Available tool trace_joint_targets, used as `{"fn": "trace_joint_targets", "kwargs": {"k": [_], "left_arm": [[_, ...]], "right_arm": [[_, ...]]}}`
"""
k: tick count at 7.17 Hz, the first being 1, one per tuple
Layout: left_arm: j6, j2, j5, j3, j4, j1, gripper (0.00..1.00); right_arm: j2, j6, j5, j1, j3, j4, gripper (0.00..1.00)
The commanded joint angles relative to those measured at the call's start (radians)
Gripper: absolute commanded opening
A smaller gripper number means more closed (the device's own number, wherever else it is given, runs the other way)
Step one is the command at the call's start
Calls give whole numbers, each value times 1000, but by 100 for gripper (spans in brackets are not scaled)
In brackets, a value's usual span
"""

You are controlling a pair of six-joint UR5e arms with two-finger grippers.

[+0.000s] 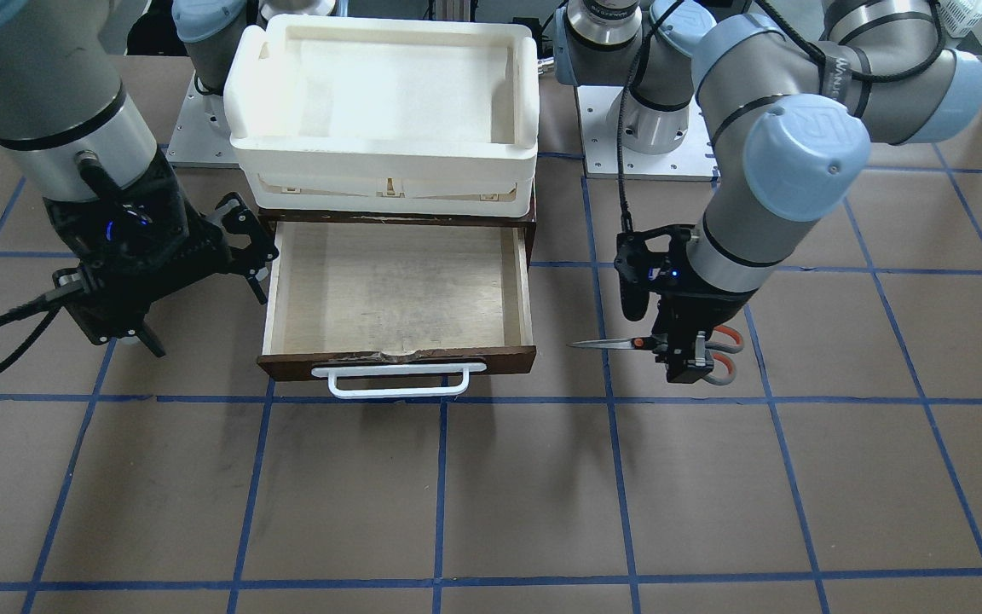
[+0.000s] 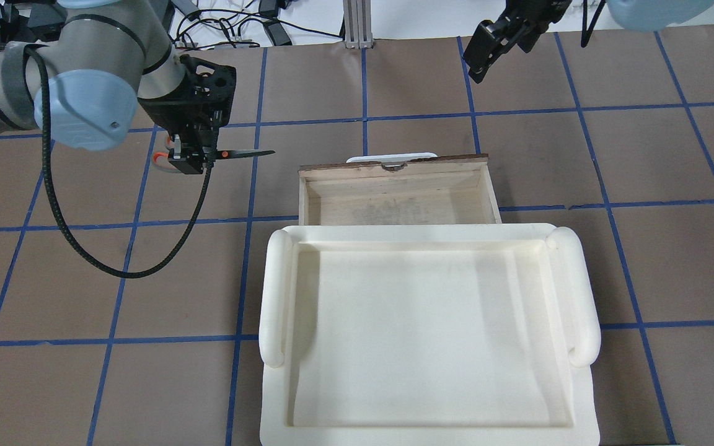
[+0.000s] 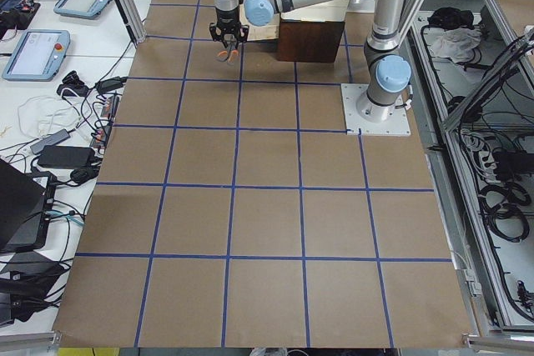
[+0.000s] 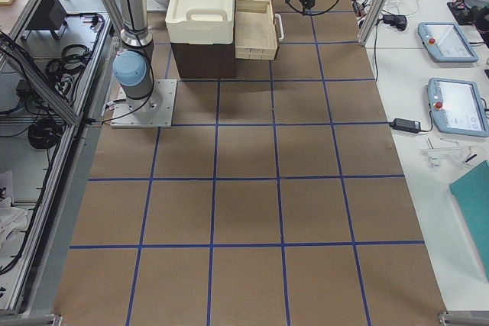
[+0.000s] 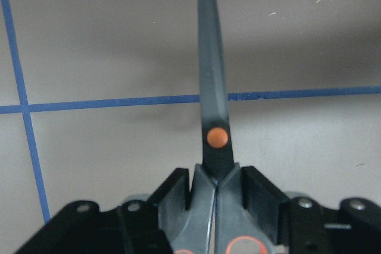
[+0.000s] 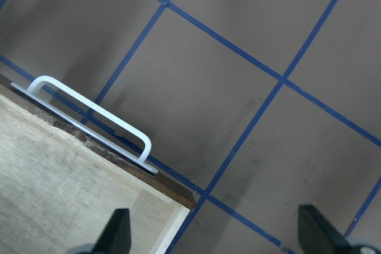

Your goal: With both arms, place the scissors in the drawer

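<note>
The scissors have dark blades, grey handles lined orange-red and an orange pivot dot. My left gripper is shut on them just behind the pivot and holds them level above the table, beside the drawer, blades pointing toward it. The left wrist view shows the blade running out from between the shut fingers. The drawer stands pulled open under the tray, its pale wood inside bare, its white bar handle at the front. My right gripper is open and empty at the drawer's other side.
A cream-white plastic tray sits on the dark cabinet above the drawer, also in the overhead view. The brown table has a blue tape grid. The arm bases stand behind the tray.
</note>
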Motion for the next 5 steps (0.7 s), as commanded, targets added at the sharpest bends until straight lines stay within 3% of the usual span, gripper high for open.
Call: {"fn": "trace_joint_targets", "kwargs": {"k": [1, 5], "left_arm": [[-148, 18, 1, 0, -7, -131, 0], [-315, 2, -5, 0, 9, -279, 0]], "right_arm": [[-30, 128, -5, -31, 1, 89, 100], [-56, 191, -5, -47, 2, 152, 100]]}}
